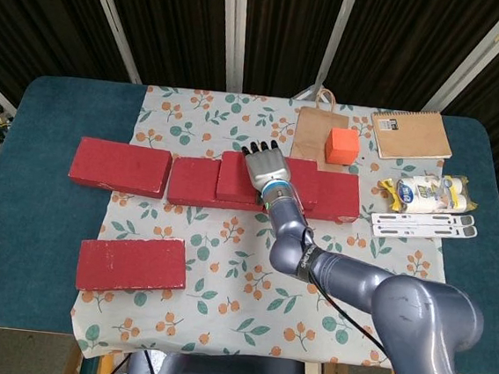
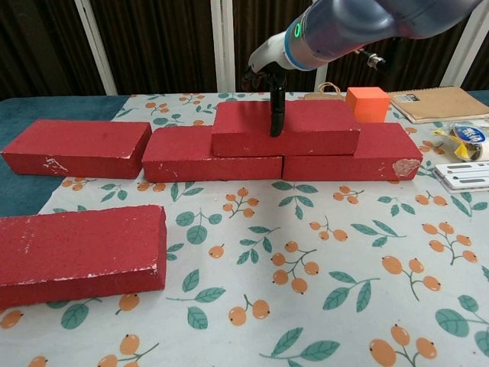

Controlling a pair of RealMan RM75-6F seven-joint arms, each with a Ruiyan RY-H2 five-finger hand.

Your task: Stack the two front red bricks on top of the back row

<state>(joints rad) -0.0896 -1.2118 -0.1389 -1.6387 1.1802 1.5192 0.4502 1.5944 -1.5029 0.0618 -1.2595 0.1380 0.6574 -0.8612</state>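
**One brick up, one still waiting at the front**

Starting at my left, the front brick (image 1: 131,264) lies flat near the worktop's (image 1: 34,219) front-left corner, well apart from the others — it is the one not yet stacked, and my left hand just shows at the left edge of the head view. Behind it runs the back row: the left brick (image 1: 120,167) by itself, then a middle brick (image 2: 210,154) and a right brick (image 2: 348,153) set end to end. The stacked brick (image 2: 286,128) sits across their seam, so that both carry it. My right hand (image 1: 267,167) is on top of that brick, its fingers (image 2: 276,115) reaching toward the far edge. In the chest view they look close to lifting off, and they no longer clamp it. Further right, the orange cube (image 1: 343,145) rests on the paper bag (image 1: 312,131), out of my way.
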